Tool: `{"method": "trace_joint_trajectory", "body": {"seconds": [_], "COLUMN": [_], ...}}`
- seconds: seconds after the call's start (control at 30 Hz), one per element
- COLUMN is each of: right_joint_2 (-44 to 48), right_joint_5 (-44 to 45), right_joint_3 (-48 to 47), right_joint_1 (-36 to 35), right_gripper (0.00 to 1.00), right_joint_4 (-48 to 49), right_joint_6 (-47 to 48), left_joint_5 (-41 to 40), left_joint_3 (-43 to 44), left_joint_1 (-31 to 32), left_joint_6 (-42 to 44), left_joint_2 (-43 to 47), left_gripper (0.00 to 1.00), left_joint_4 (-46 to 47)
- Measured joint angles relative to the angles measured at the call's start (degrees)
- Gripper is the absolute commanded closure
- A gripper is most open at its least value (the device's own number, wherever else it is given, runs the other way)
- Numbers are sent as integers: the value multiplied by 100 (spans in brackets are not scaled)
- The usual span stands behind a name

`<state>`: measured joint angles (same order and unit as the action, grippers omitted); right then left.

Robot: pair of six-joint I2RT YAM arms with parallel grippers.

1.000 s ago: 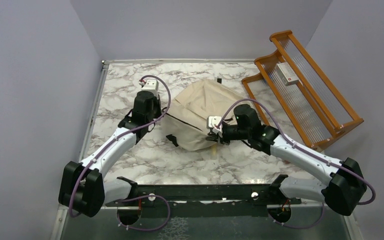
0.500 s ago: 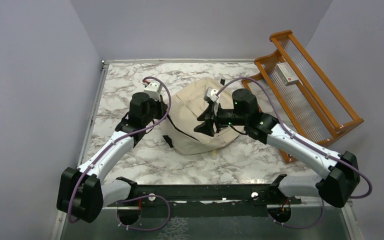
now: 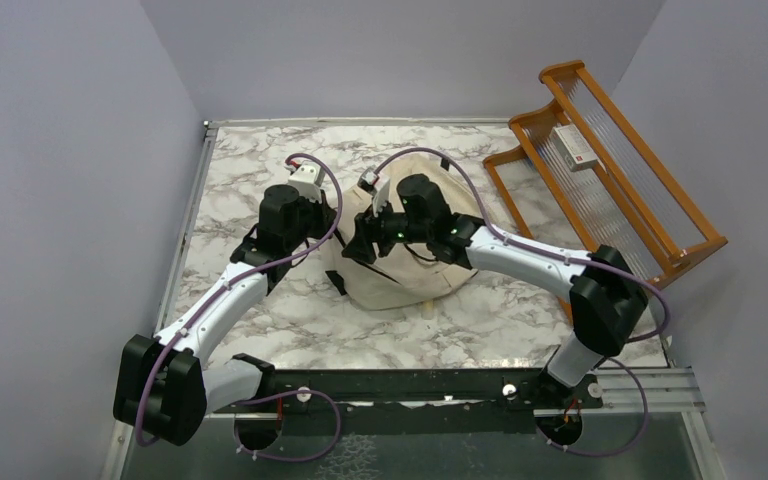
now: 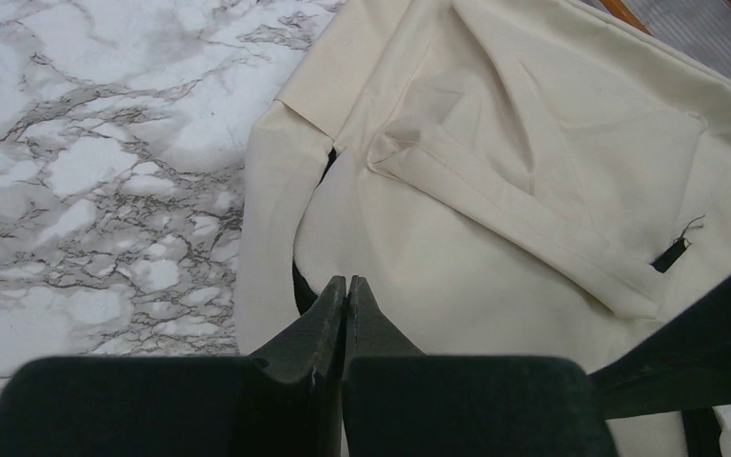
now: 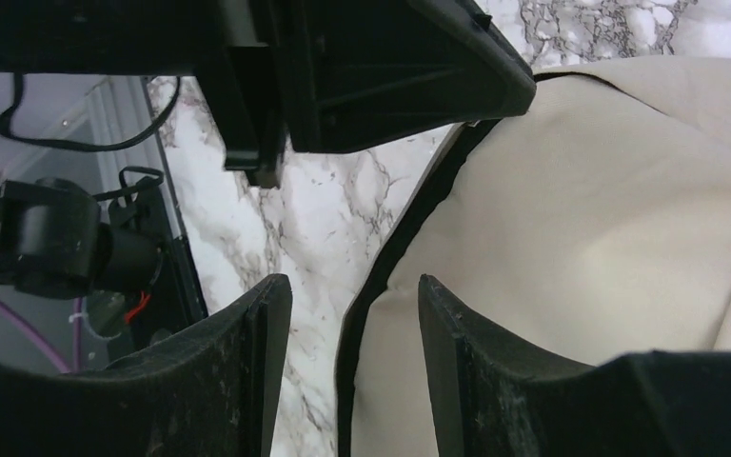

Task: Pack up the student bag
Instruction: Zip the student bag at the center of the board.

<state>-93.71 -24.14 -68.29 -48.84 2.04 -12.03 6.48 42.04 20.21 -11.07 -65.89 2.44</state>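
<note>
- The marble tabletop (image 3: 240,170), white with grey veins, fills the floor of the scene between pale walls.
- A wooden rack (image 3: 620,200) with clear slats stands tilted along the far right side of the tabletop.
- The student bag (image 3: 410,285), a cream fabric backpack with black zip edging, lies slumped in the middle of the tabletop. Its right side is just beside the near end of the rack. From the left wrist camera the cloth shows soft folds, a flap and a small black tab.
- The right arm (image 3: 530,255) reaches from the near right corner across the top of the bag towards its left side.
- The left arm (image 3: 215,300) reaches from the near left corner to the bag's left edge, so both wrists meet there, close together.
- The right hand (image 5: 352,286) is spread, its two fingers apart. It hangs over the bag's left edge, with the black zip line running under the gap and bare marble just beside it. Nothing is gripped between the fingers.
- The left hand (image 4: 345,286) is pressed together, its tips meeting at the bag's left edge by a dark slit in the cloth. Whether any fabric is caught between them cannot be told.
- A small white box (image 3: 573,147) with a red mark lies on the far part of the rack, well apart from the bag.
</note>
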Motion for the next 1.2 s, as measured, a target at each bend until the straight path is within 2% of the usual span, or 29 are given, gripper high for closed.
{"method": "trace_joint_trajectory", "body": {"seconds": [0.17, 0.23, 0.37, 0.53, 0.6, 0.97, 1.2], "right_joint_2": [-446, -570, -752, -750, -708, 256, 688], "right_joint_5": [284, 428, 671, 789, 782, 186, -367], "right_joint_3": [-114, -131, -168, -50, 133, 1239, 1480], "right_joint_1": [-105, -116, -177, -317, -330, -317, -308], "right_gripper": [44, 47, 60, 91, 98, 100, 100], "right_joint_4": [190, 214, 310, 651, 824, 1117, 739], "right_joint_6": [-85, -90, -44, 105, 160, 680, 1333], "left_joint_5": [46, 76, 111, 144, 144, 114, -59], "left_joint_3": [0, 0, 0, 0, 0, 4, 42], "left_joint_1": [0, 0, 0, -2, 0, 0, 4], "left_joint_6": [-22, -31, -44, -48, -57, -339, -509], "left_joint_2": [0, 0, 0, 0, -4, -92, -286], "left_gripper": [100, 100, 100, 100, 100, 100, 100], "left_joint_4": [-2, -2, -9, -37, -50, -264, -260]}}
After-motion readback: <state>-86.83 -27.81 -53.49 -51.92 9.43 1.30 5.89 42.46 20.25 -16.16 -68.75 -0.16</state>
